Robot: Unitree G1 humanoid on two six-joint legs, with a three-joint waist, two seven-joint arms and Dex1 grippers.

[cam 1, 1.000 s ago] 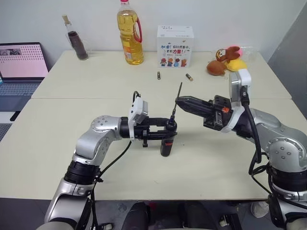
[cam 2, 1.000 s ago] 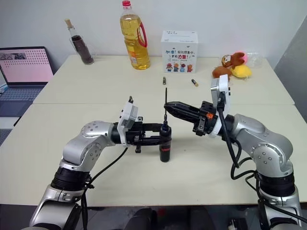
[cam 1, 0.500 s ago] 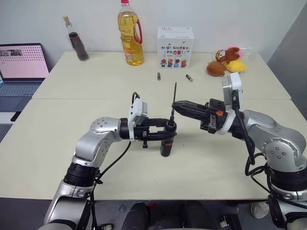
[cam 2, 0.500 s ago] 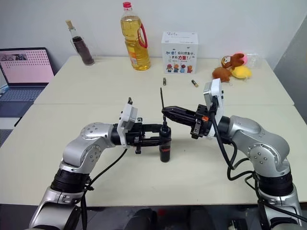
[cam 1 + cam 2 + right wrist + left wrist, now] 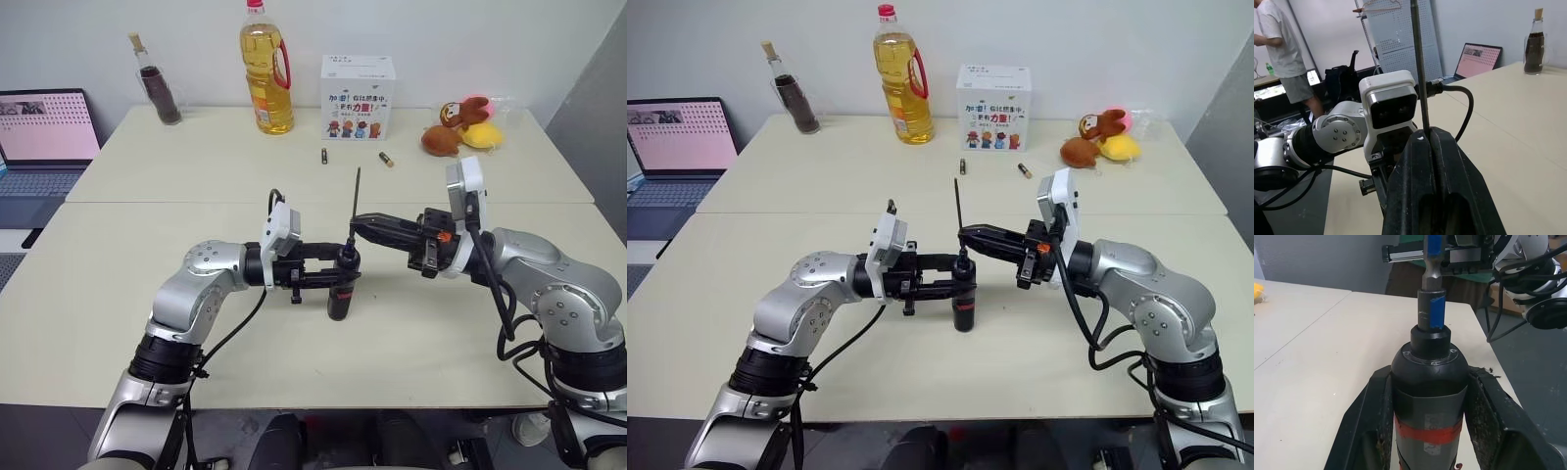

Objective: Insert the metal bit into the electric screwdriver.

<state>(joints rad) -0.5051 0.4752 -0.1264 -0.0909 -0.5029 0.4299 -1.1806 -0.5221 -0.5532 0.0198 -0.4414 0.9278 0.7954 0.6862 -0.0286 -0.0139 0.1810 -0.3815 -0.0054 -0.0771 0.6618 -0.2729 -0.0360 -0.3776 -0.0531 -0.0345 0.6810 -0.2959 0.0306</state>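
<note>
Metal bit (image 5: 355, 201), a thin, stiff dark-grey rod, stands upright, pinched low between the right gripper's (image 5: 355, 222) closed black fingers, its lower end just above the screwdriver's front. Light and slippery, likely to pivot in the pinch. Slim black electric screwdriver with red band (image 5: 1428, 396) sits upright, clamped mid-body between the left gripper's (image 5: 338, 268) fingers (image 5: 1369, 421).

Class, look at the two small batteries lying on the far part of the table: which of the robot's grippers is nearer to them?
Right. The right gripper, shut on the metal bit, is just in front of the batteries; the left gripper, holding the electric screwdriver, sits lower and nearer the table's front edge.
</note>
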